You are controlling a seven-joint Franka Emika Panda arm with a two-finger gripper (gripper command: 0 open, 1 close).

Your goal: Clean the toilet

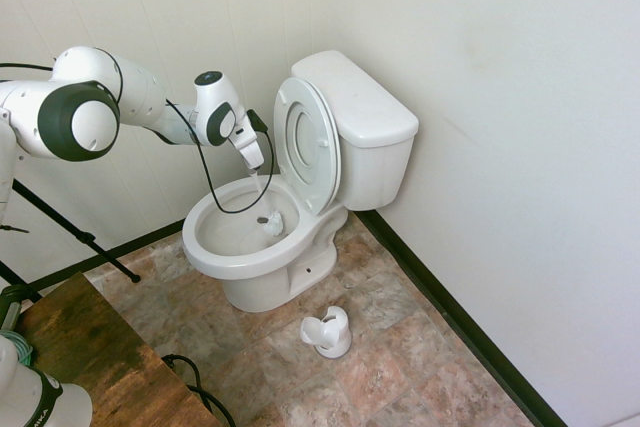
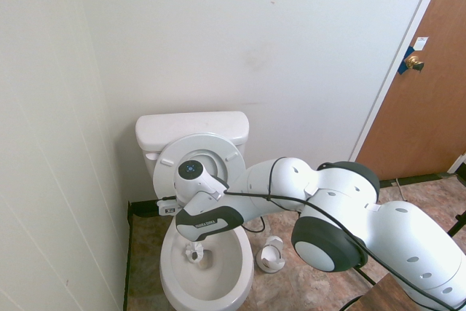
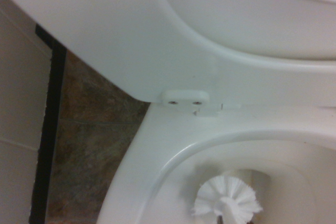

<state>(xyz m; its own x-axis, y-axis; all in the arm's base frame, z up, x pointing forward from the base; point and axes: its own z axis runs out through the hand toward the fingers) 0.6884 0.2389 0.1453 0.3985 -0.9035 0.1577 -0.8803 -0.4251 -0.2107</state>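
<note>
With seat and lid tipped back against the tank, the toilet [image 1: 262, 247] bowl lies open to you; claw [image 1: 260, 171] clamped on the brush [image 1: 270, 224], head down inside the bowl for scrubbing.

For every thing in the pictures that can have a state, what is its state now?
toilet: seat and lid raised against the tank, bowl open.
toilet brush: head down inside the bowl, held by the gripper.
gripper: shut on the brush handle, pointing down.
brush holder: empty, on the floor beside the toilet.
door: closed.
</note>
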